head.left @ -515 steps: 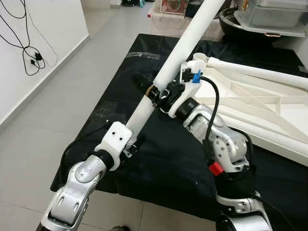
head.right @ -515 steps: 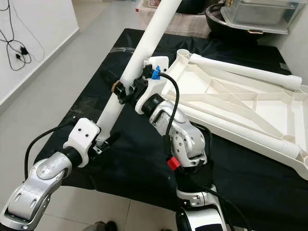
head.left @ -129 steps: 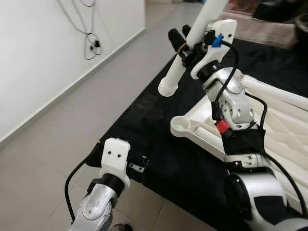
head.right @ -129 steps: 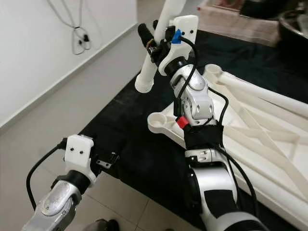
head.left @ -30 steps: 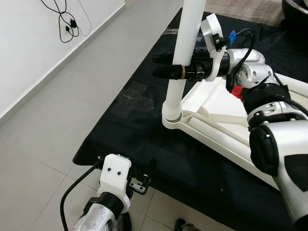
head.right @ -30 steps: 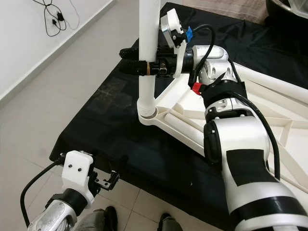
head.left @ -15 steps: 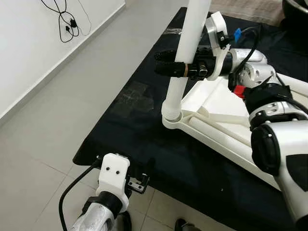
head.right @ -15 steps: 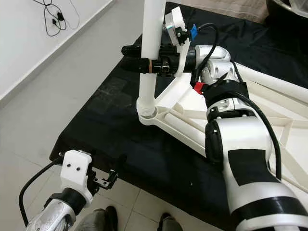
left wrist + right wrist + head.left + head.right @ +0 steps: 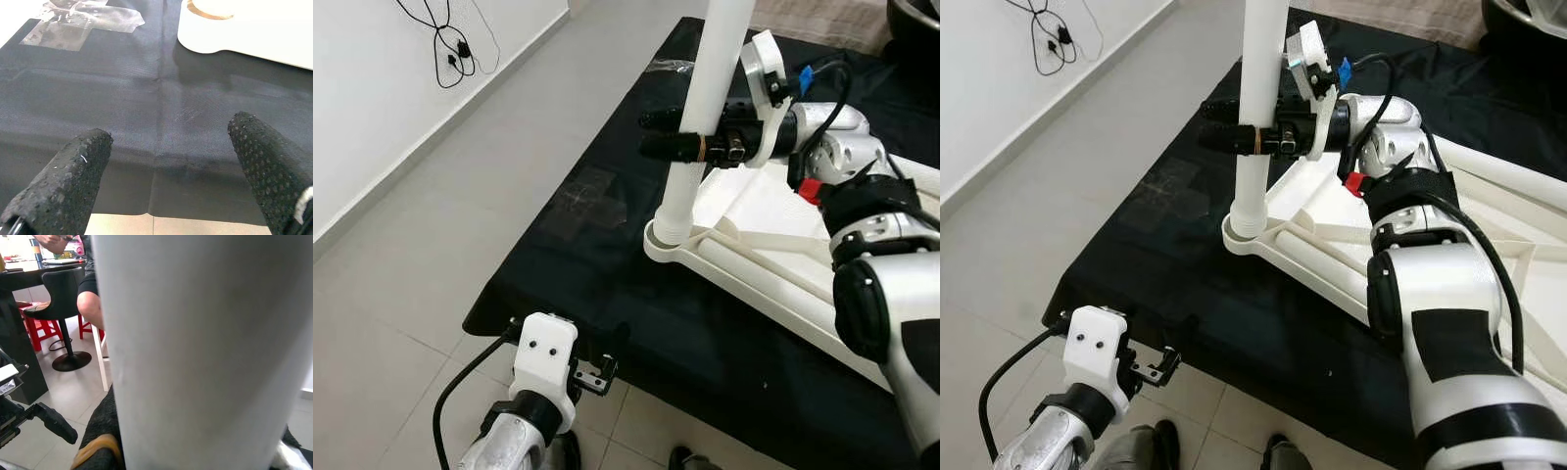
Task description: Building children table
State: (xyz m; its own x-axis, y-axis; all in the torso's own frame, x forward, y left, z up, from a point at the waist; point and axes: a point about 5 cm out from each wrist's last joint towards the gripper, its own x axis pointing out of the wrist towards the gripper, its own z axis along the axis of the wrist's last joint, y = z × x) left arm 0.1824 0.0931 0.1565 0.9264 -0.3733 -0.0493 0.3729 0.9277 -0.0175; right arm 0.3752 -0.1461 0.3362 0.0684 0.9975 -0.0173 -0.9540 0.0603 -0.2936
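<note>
A white table leg (image 9: 707, 98) stands nearly upright, leaning slightly right. Its lower end sits in the round corner socket (image 9: 664, 238) of the upside-down white tabletop (image 9: 773, 230). My right gripper (image 9: 651, 134) reaches in from the right and is shut on the leg about a third of the way up. The leg (image 9: 205, 352) looms close in the right wrist view. My left gripper (image 9: 599, 366) hangs low at the front edge of the black cloth (image 9: 578, 245), open with nothing between its fingers (image 9: 73, 171), and faces the socket (image 9: 210, 19) from afar.
Grey tiled floor (image 9: 421, 206) lies to the left, with a white wall and hanging cables (image 9: 460, 44). Another white leg (image 9: 1498, 166) runs along the tabletop's far side. Shoes (image 9: 1160, 436) show below the cloth's edge. A seated person (image 9: 88, 293) and a red stool (image 9: 34, 328) are behind.
The leg's threaded end, which rested at the socket's rim, has sunk into the socket. My right gripper and the leg have shifted slightly right. The left gripper, shut at first, has opened and moved lower.
</note>
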